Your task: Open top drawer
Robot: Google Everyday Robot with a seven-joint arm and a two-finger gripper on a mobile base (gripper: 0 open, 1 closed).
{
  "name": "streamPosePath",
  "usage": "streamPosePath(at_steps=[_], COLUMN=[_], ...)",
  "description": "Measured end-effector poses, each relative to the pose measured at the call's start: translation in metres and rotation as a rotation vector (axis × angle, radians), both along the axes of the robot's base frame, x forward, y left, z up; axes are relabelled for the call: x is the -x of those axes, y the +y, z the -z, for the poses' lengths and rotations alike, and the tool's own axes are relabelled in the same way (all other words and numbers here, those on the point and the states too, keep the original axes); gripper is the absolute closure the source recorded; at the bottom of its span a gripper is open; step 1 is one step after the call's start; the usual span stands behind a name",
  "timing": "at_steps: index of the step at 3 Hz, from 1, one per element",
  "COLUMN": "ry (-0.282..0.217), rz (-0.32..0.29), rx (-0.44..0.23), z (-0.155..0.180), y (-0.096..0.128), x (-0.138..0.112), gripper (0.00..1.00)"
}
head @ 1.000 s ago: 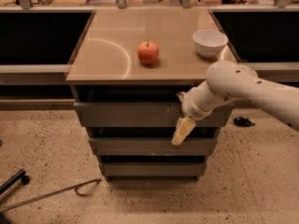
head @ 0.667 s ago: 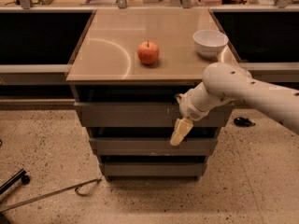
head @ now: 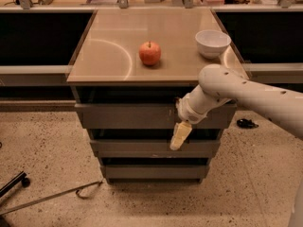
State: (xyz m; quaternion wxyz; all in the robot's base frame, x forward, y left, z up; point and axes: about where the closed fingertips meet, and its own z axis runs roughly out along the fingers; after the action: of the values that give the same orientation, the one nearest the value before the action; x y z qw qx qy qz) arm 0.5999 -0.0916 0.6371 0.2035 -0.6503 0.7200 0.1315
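**Tool at the drawer front, pull not yet made**

The wide grey metal top drawer (head: 137, 116) looks closed just under the front edge of the tan desk (head: 104, 56). The cream-coloured tool (head: 180, 136) hangs at the drawer's lower lip, toward the front-right corner. I cannot tell whether it is apart or together. It should catch the lip firmly, then pull straight out, level.
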Motion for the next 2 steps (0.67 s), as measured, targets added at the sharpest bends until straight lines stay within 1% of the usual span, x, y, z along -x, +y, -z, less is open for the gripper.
streamPosePath(at_steps=[1,2], ry=[0.0,0.062], rz=[0.0,-0.044], rx=[0.0,0.005], z=[-0.003,-0.015], y=[0.0,0.001], x=[0.0,0.014], gripper=[0.0,0.0])
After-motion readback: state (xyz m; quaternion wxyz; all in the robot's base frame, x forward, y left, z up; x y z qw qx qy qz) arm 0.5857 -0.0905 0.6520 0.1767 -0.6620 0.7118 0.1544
